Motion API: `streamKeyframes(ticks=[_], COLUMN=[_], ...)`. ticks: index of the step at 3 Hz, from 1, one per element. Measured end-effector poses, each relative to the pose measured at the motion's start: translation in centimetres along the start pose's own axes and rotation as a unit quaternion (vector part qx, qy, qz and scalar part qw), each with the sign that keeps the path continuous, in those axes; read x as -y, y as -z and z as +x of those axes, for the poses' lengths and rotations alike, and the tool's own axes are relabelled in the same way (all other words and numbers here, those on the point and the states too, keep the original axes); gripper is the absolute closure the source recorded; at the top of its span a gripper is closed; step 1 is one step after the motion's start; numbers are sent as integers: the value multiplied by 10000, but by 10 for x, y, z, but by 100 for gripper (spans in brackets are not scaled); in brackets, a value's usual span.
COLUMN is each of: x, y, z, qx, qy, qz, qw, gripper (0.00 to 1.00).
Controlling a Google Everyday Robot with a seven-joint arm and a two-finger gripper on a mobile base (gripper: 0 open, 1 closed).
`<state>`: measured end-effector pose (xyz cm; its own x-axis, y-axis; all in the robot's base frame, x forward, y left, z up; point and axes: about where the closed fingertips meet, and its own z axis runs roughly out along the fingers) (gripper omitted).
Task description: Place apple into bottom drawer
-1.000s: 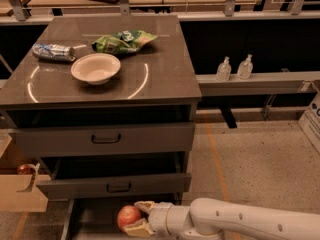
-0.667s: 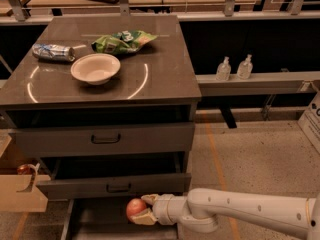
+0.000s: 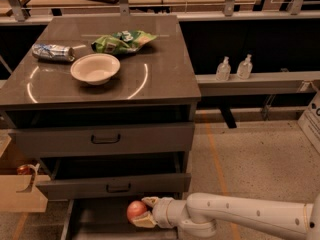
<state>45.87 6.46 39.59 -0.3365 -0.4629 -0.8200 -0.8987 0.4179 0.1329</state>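
Edging a touch further in than a second ago, the claw is pinching the apple low over the open bottom drawer. It's barely moving now, so I'd say letting go is the only step left.
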Motion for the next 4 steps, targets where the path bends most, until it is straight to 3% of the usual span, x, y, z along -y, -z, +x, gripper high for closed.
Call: streamKeyframes(ticks=[2, 4], x=[-7, 2], y=[-25, -48], z=[39, 83], qx=[-167, -344], qy=[217, 218], qz=[154, 520], qw=[9995, 9978], gripper=[100, 100])
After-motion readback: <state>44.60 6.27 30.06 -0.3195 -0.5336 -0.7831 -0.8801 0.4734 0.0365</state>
